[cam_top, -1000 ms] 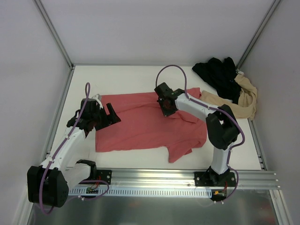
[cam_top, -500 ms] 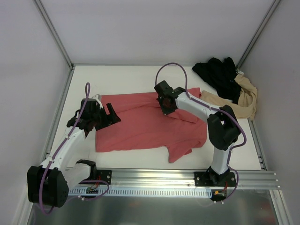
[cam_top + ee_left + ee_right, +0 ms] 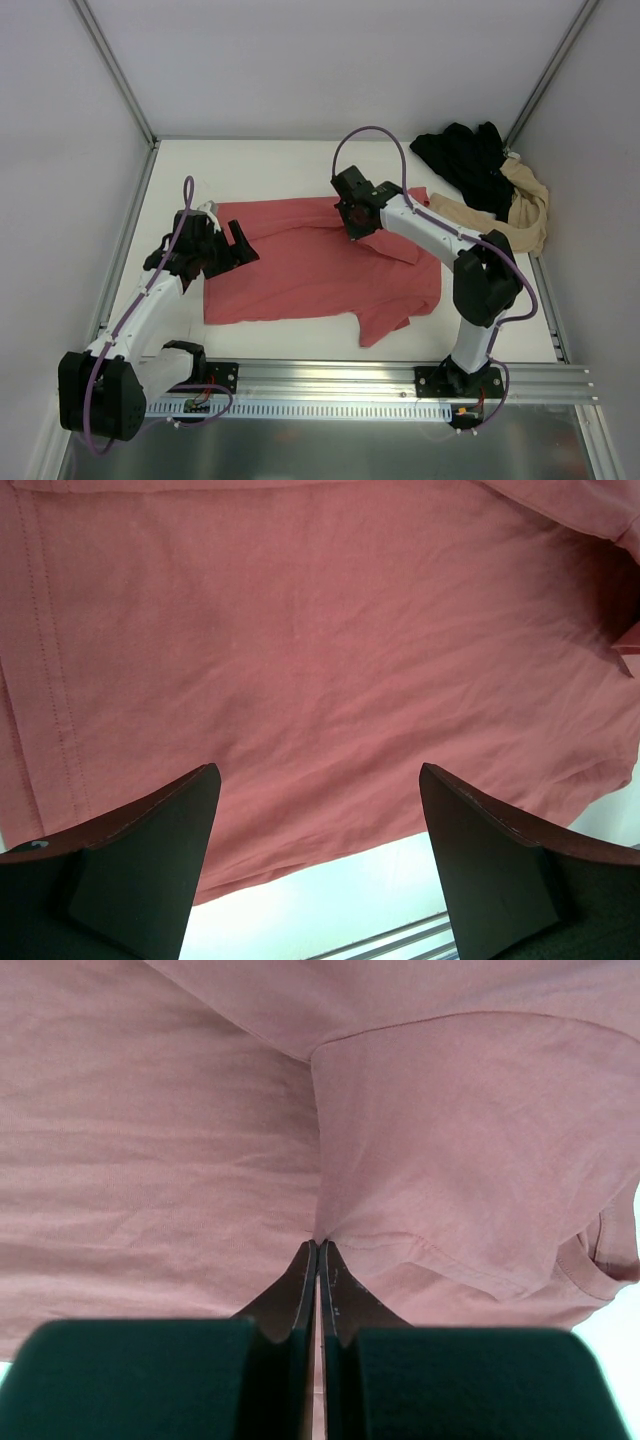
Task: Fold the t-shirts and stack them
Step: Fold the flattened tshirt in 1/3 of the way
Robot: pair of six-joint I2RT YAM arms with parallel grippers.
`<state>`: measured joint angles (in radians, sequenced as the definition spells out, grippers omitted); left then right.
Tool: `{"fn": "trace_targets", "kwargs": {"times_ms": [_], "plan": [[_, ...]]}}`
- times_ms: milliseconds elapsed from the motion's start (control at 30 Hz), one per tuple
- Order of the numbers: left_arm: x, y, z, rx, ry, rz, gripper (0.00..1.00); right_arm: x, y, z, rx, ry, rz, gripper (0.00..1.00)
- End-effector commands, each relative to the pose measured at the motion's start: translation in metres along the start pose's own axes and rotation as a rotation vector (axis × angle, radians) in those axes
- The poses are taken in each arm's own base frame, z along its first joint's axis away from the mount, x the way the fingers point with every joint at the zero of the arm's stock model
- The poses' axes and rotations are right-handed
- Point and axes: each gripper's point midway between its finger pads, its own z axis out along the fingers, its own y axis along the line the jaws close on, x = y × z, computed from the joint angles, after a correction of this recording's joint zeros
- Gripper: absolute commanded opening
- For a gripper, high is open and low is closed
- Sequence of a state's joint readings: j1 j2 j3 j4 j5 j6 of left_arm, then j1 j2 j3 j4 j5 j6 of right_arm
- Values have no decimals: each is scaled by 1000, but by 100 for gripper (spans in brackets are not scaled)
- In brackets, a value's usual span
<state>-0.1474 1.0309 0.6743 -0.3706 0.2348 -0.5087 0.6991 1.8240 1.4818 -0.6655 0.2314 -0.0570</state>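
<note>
**Top external view**
- Table point(image 3: 260, 165): white, walled on three sides, with a slotted metal rail point(image 3: 330, 380) along the near edge.
- Coral-red t-shirt point(image 3: 300, 270): spread mid-table, mostly flat. One sleeve juts toward the rail at lower right; the upper right part is doubled over on itself.
- Black t-shirt point(image 3: 465, 160): crumpled in the far right corner, well apart from the coral one.
- Beige t-shirt point(image 3: 525, 215): bunched just beside the black one and partly under it, against the right wall.
- Left gripper point(image 3: 232, 245): over the coral shirt's left edge, jaws spread wide, nothing between them.
- Right gripper point(image 3: 352, 225): at the shirt's far edge, right of centre. White forearm laid across the folded-over cloth, hiding a strip of it.
- Purple cable point(image 3: 370, 135): arched above the right wrist.

**Left wrist view**
- Left gripper point(image 3: 318, 775): released, two dark fingers standing well apart, clear of the cloth.
- Coral-red t-shirt point(image 3: 300, 630): fills nearly the whole view, lightly creased, with a stitched hem point(image 3: 45, 680) running down the left side.
- Table point(image 3: 330, 890): pale band between the fingers, below the shirt's edge.

**Right wrist view**
- Right gripper point(image 3: 318, 1245): clenched, fingertips pressed together on a pinch of coral cloth, creases running in to the tips.
- Coral-red t-shirt point(image 3: 150, 1160): wrinkled layer at left, with a folded-over sleeve panel point(image 3: 470, 1140) on top at right.
- Table point(image 3: 625, 1330): white sliver at lower right.
</note>
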Motion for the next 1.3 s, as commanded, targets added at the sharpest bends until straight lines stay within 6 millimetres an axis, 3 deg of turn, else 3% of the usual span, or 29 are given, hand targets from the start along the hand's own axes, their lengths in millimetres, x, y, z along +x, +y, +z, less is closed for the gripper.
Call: {"fn": "trace_targets", "kwargs": {"times_ms": [0,100,133,167,200,233,267,467,633,733,767,800,867,1100,1167,1267], "plan": [[-4,-11,0,46,-4,26,83,-23,-3,-33,-3,-87,2,0],[-3,-11,0,47,-2,26,83,-17,-3,-28,3,-58,-9,1],[-3,-11,0,47,-3,26,83,-15,-3,-26,3,-50,-9,9],[-4,-11,0,46,-4,26,83,-13,-3,-23,8,-39,-12,23],[-4,-12,0,47,-3,26,83,-4,-3,-16,22,-1,-19,71],[-3,-11,0,46,0,26,83,-2,-5,-13,34,5,-19,93],[-3,-11,0,46,0,26,83,1,-4,-11,37,12,-24,99],[-3,-11,1,48,1,26,83,-2,-14,-21,76,-41,-8,99],[-3,-13,0,57,0,28,83,2,-35,-23,151,-61,15,100],[-2,-17,-2,73,-2,37,83,20,-54,-25,153,-81,114,99],[-2,-17,-3,75,1,38,83,20,-60,-41,142,-136,163,99],[-2,-19,-5,81,3,42,83,42,-60,-33,128,-117,183,100],[4,-19,-10,77,30,37,83,65,-64,-41,108,-126,233,99],[30,-35,-56,181,9,-31,82,127,-36,-63,-67,-105,288,99],[32,-33,-69,189,-38,-23,83,136,-36,-65,-57,-102,287,99],[33,-20,-65,129,-60,-42,84,137,-47,-62,-7,-112,288,99]]}}
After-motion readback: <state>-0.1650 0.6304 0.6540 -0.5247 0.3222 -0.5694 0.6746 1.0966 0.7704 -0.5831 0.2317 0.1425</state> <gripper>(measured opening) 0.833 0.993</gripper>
